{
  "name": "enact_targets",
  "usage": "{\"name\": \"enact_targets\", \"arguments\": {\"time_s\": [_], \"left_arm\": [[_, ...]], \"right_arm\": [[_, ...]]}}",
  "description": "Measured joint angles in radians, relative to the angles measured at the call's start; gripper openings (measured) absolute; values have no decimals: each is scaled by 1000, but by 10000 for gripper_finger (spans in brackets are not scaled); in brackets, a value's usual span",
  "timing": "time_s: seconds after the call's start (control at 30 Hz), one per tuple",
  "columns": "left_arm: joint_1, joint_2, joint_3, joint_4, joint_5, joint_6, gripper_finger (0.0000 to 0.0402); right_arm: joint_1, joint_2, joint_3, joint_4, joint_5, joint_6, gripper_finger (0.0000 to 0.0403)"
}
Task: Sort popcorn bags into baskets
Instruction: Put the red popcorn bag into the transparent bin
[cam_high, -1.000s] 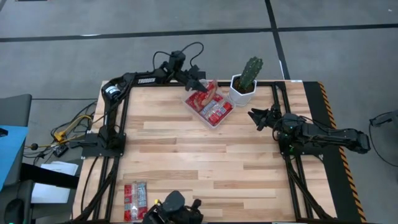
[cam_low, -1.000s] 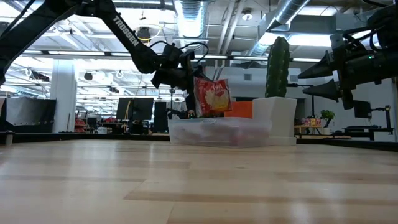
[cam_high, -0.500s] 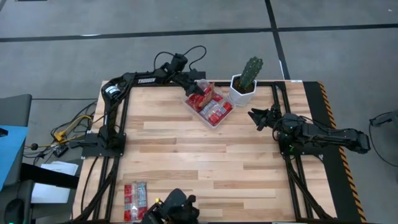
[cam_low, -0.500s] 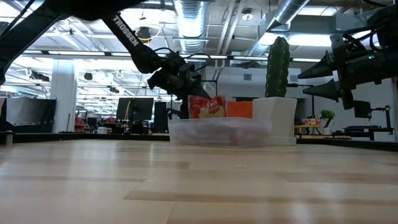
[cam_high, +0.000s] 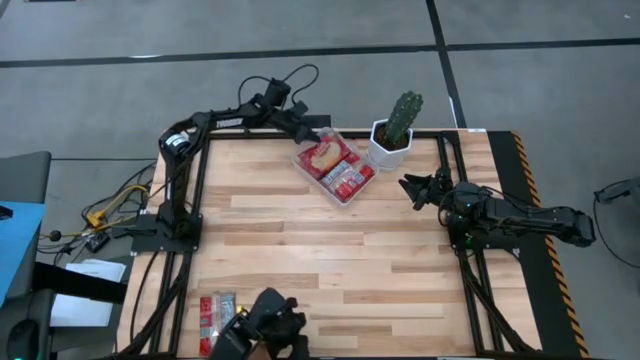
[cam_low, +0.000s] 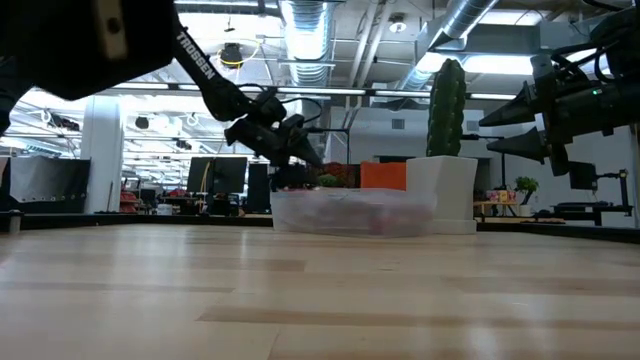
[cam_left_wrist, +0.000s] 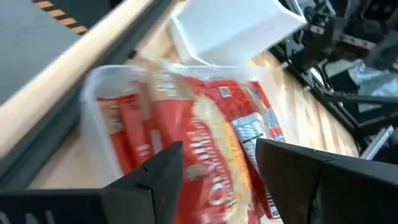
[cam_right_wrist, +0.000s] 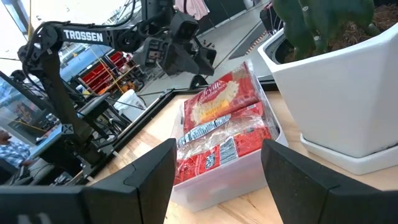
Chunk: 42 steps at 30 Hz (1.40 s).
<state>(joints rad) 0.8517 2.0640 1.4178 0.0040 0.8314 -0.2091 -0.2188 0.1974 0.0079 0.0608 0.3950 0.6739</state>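
Observation:
The clear basket (cam_high: 343, 201) stands at the table's far edge and holds several red popcorn bags. The topmost bag (cam_high: 322, 155) lies flat on the others at the basket's far end, as the left wrist view (cam_left_wrist: 214, 130) also shows. My left gripper (cam_left_wrist: 217, 149) hovers open just above and beyond that end (cam_high: 308, 130), touching nothing. Two more bags (cam_high: 217, 318) lie flat on the table at the near left. My right gripper (cam_high: 408, 186) waits open to the right of the basket.
A white pot with a cactus (cam_high: 393, 140) stands right beside the basket's far right side. A dark object (cam_high: 268, 322) sits at the table's near edge beside the two loose bags. Bare wood spans the table's middle.
My left gripper has lowered the upright bag into the basket, opened and let go of it. The bag has tipped over and now lies flat on the others. The dark object at the near edge has shifted left.

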Motion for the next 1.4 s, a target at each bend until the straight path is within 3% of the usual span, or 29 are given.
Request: {"name": "enact_targets", "arguments": {"time_s": [0.13, 0.23, 0.4, 0.47, 0.57, 0.63, 0.73, 0.8, 0.9, 1.07, 1.2, 1.27, 1.4], "left_arm": [[21, 0, 0, -31, 9, -14, 188], [31, -9, 0, -92, 121, -51, 182], [-14, -123, 1, -426, 306, 70, 166], [-69, -204, 1, -648, 285, 213, 162], [-181, -321, 2, -989, 169, 401, 158], [-278, -392, 2, -1168, 83, 456, 158], [-450, -489, 1, -1328, -24, 417, 158], [-574, -556, -10, -1327, -78, 294, 158], [-755, -665, -64, -1200, -202, -18, 158], [-1057, -851, -216, -966, -572, -608, 158], [-1256, -949, -345, -919, -793, -1072, 158], [-1341, -977, -407, -920, -827, -1293, 158], [-1489, -983, -491, -919, -791, -1600, 158]], "right_arm": [[0, 0, 0, 0, 0, 0, 260], [0, 0, 0, 0, 0, 0, 260], [0, 0, 0, 0, 0, 0, 260], [0, 0, 0, 0, 0, 0, 260], [0, 0, 0, 0, 0, -1, 260], [0, 0, 0, 0, 0, -1, 260], [0, 0, 0, 0, 0, -1, 260], [0, 0, 0, 0, 0, -2, 260], [0, 0, 0, 0, -1, -1, 260], [0, 0, 0, 0, -2, -2, 260], [0, 0, 0, 0, -2, -2, 260], [0, 0, 0, 0, -2, -2, 260], [0, 0, 0, 0, -2, -2, 260]]}}
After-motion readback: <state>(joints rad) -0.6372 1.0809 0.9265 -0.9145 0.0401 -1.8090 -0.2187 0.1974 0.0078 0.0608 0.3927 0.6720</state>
